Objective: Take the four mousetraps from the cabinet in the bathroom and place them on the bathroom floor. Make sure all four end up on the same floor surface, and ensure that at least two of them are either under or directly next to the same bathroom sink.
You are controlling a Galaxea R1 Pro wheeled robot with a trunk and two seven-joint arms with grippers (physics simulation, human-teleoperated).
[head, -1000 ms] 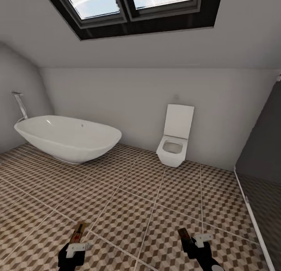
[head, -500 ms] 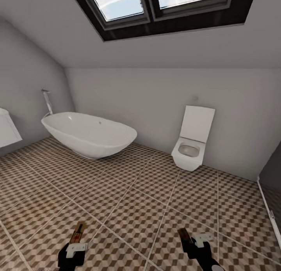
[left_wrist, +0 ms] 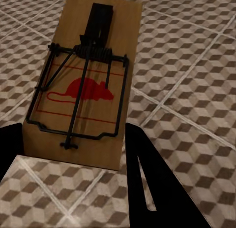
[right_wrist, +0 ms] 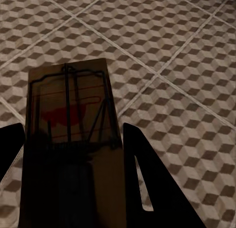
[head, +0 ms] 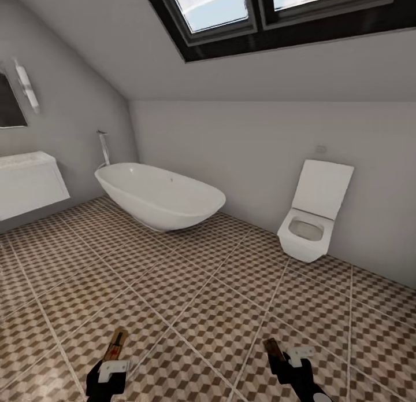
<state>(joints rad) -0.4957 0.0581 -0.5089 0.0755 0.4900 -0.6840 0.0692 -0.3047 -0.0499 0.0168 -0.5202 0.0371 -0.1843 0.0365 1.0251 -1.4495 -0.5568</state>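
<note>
From my head camera, both my arms sit at the bottom edge of the frame. My left pincer (head: 113,364) grips a mousetrap (head: 116,344) that sticks forward over the bathroom floor (head: 190,286), and my right pincer (head: 287,358) grips a second mousetrap (head: 272,350) the same way. I judge I carry them well above the floor so that setting them down means lowering them a long way. At the left edge of the frame the bathroom sink (head: 26,159) sits atop its white vanity (head: 29,188), well apart from my hands; the traps need to end up beside or under it. The bathtub (head: 159,195) lies left of centre and the toilet (head: 312,217) at the right, below the skylight (head: 271,8).

In my left wrist view, the mousetrap (left_wrist: 83,85) lies between my dark fingers (left_wrist: 152,188), clamped by its near end, red mouse mark and spring up, tiles (left_wrist: 196,65) beneath.

In my right wrist view, the other mousetrap (right_wrist: 69,134) is pinched between my fingers (right_wrist: 147,183) too, wire side up and in shadow, hanging above the patterned tiles (right_wrist: 172,50).
</note>
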